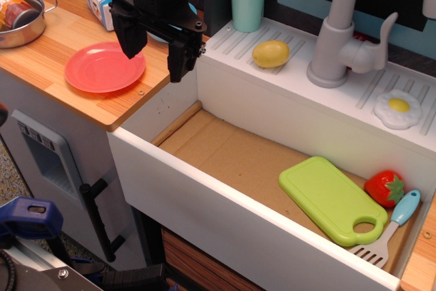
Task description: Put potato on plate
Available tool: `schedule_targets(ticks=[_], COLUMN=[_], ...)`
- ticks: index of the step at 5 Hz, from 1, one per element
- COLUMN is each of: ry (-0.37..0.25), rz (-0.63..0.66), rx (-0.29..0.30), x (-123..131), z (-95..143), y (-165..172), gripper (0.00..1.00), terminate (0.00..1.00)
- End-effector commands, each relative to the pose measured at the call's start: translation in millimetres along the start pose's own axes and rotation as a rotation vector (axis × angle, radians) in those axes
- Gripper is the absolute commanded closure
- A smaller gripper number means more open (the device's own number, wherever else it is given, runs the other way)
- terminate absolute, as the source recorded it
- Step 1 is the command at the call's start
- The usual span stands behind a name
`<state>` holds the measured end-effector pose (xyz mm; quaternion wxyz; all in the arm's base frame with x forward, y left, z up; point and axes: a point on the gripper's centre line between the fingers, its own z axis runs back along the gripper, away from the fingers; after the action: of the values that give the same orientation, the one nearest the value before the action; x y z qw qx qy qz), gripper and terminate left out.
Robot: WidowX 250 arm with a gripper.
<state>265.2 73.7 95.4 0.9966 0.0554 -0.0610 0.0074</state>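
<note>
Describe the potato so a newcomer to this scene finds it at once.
Start at the big grey plastic faucet on the white ribbed ledge behind the open sink. Just left of its base, near the tall teal plastic cup, lies the small smooth yellow oval toy potato. Unlike the flat white fried egg with a yellow yolk to the faucet's right, it is plain, rounded and all yellow.

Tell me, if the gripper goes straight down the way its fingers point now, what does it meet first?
Probably the wooden counter edge between the plate and the sink; the gripper is open, depth unclear.
</note>
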Motion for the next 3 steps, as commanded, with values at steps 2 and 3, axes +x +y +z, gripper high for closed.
schedule_targets(ticks=[2, 3], ry=[-0.025, -0.132], rz=[-0.016, -0.125], rx=[0.003, 0.05], x=[24.1, 58.5], z=[-1.1, -12.1], y=[0.8, -5.2], gripper=[0.0, 0.0], terminate=[0.0, 0.0])
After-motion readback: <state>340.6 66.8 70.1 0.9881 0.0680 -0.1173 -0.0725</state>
